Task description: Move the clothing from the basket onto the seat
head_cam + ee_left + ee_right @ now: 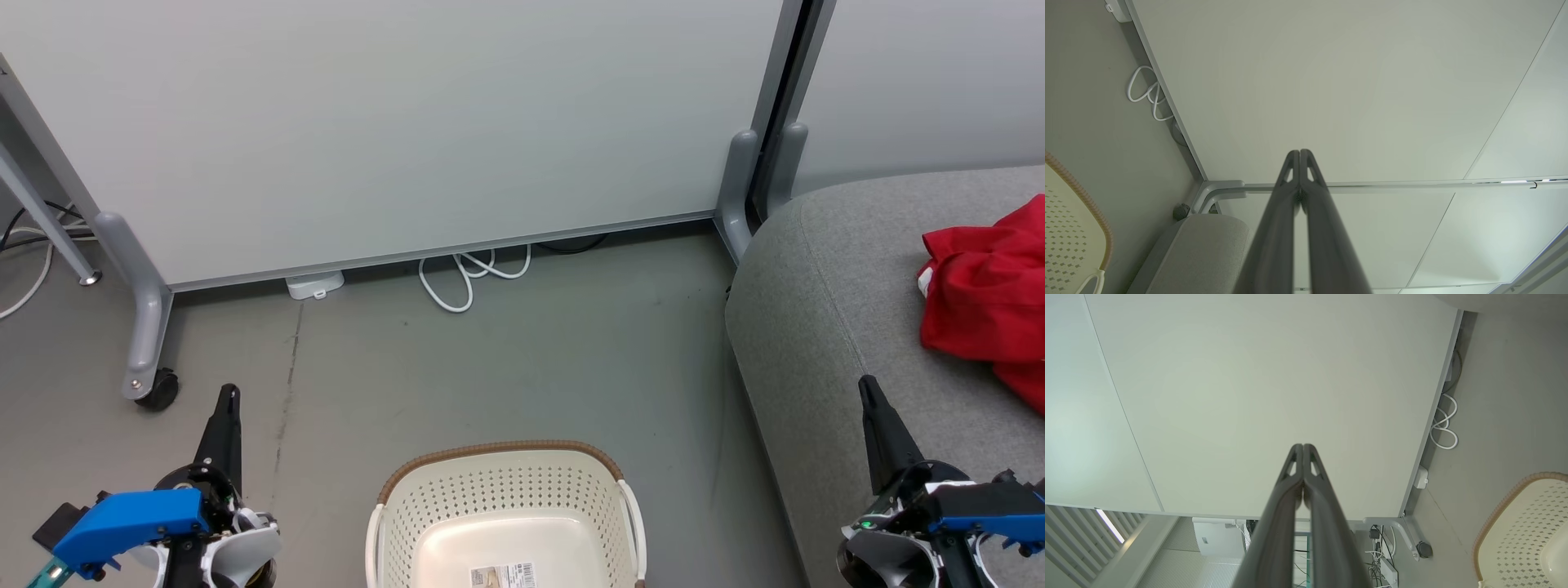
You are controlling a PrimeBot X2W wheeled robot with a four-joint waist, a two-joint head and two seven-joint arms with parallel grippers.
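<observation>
Status: basket (506, 494) sits bottom centre of the head view. What shows of its inside is bare, just the barcode label (502, 576) on the bottom. Its near end is cut off by the frame edge, so can't vouch for that part

Clothing (988, 302) is a red heap at the right edge, lying on the seat (824, 327), well apart from the basket

Left gripper (231, 392) is lower left over the floor (490, 367), right gripper (867, 384) lower right over the seat's front edge. Both clenched tip to tip with nothing between the fingers, and the wrist views agree

My read: transfer looks done or nearly done, so the step in hand is verify and park

How to do it well:
- tilt the head down to see the whole basket bottom before calling it
- if a garment is left: spread the fingers before going in, come down inside the rim, pinch a fold rather than a flat layer, lift until the hem clears the rim, swing right
- drop on the bare grey left of the heap but back from the rounded edge, fabric may slide off there
- keep the idle arm out of the path
</observation>
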